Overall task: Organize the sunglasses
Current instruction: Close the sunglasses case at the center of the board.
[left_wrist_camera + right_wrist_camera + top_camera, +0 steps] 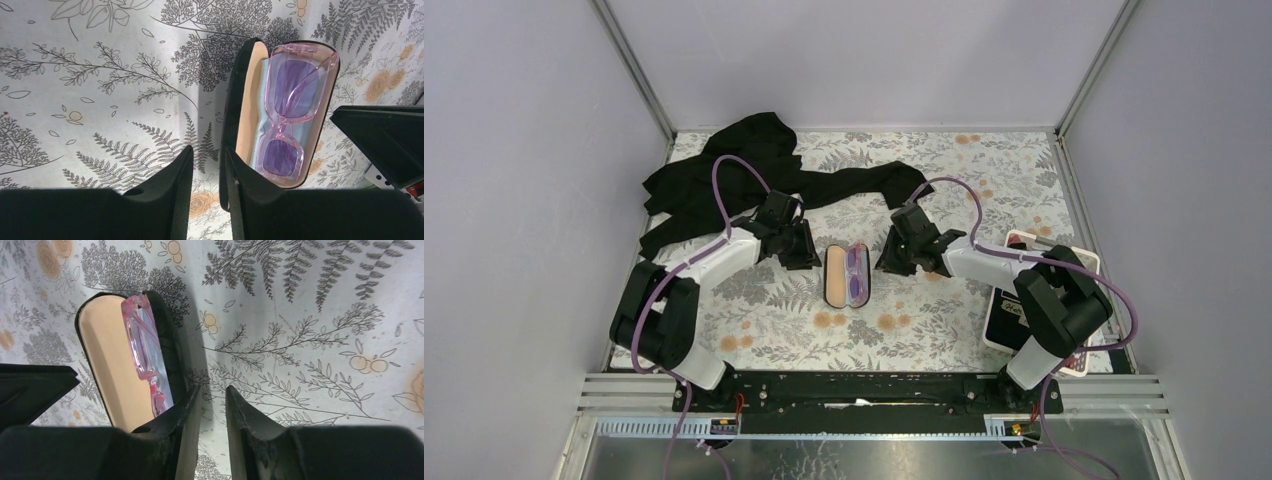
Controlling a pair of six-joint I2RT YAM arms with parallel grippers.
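Observation:
The sunglasses [857,275], pink-framed with purple lenses, lie folded inside the open black oval case [834,277] at the table's middle. In the left wrist view the sunglasses [292,107] rest on a light blue cloth in the tan-lined case [231,105]. My left gripper [209,149] is open. Its right finger hangs over the case's near rim, and tablecloth shows between the jaws. My right gripper [212,387] is open and empty on the case's other side, its left finger just over the case's black wall [170,340]. In the top view, the left gripper [809,255] and right gripper [886,262] flank the case.
A black garment [744,170] sprawls across the back left of the floral tablecloth. A black, white-edged flat box [1014,310] lies at the right edge under the right arm. Enclosure walls stand on three sides.

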